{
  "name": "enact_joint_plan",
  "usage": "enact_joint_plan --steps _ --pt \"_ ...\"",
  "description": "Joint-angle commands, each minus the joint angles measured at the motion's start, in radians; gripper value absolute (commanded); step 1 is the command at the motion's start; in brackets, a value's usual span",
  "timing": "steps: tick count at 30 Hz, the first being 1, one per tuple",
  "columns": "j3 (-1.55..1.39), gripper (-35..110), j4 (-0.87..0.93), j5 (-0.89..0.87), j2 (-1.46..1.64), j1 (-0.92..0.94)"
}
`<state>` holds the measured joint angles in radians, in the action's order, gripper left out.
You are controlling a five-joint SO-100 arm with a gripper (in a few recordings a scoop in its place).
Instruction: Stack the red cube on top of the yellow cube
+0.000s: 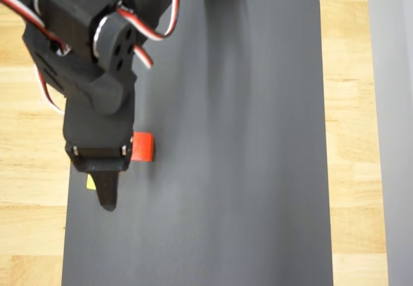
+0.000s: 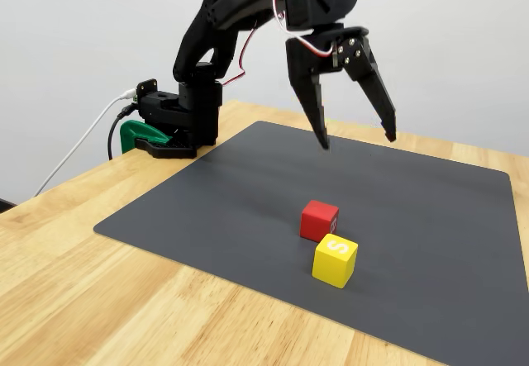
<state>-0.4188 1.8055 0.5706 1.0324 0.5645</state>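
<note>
Hanging wide open, claw holds nothing above red cube.

Your arm reached out from its base, and its pincer hung downward, empty, fingers spread wide apart.

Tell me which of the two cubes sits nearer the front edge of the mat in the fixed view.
The yellow cube, with a white S on top; the red cube sits just behind it, with a small gap between them.
</note>
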Motion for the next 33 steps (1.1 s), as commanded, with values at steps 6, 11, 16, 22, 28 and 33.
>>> enact_joint_plan --steps 6,11,16,22,28,33 --pt "-0.528 33 0.189 0.043 0.495 -0.081" --pt "-0.874 33 0.097 0.058 0.762 -0.127" --pt "-1.213 33 -0.029 0.078 1.009 -0.164" --pt "-1.589 31 -0.155 0.077 1.319 -0.216" --pt "-1.894 29 -0.175 0.063 1.741 -0.275" --pt "-2.036 27 -0.115 0.026 2.105 -0.318"
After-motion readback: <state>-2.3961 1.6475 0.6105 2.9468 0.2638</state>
